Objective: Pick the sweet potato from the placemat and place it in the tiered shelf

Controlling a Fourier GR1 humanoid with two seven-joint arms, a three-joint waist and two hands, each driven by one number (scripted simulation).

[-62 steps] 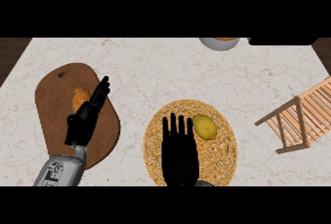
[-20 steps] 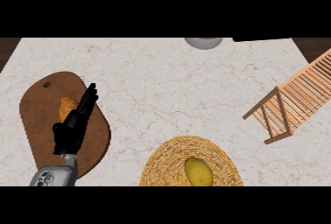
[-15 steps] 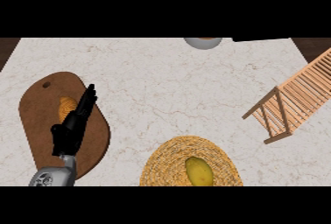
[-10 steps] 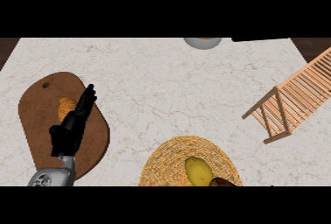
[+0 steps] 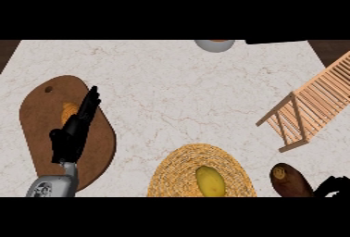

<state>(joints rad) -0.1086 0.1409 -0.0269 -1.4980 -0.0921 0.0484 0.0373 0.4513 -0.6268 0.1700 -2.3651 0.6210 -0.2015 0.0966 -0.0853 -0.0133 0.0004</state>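
A dark brown sweet potato [image 5: 290,179] shows at the lower right, off the round woven placemat [image 5: 176,167] and to its right. Black curled fingers of my right hand [image 5: 334,187] sit against its lower right end at the view's edge; most of that hand is cut off. A yellow-green potato [image 5: 210,181] lies on the placemat. The wooden slatted tiered shelf [image 5: 309,109] stands tilted at the right edge, above the sweet potato. My left hand [image 5: 71,131] rests open, fingers straight, over the brown cutting board [image 5: 33,107].
An orange item [image 5: 66,111] lies on the cutting board, partly hidden by my left hand. A grey bowl [image 5: 214,44] and a dark object [image 5: 277,41] sit at the counter's far edge. Bare marble spreads between the placemat and the shelf.
The sweet potato came into view at the placemat's lower edge half a second ago and has moved right, off the mat, with my right hand's fingers now showing. The left hand stays still.
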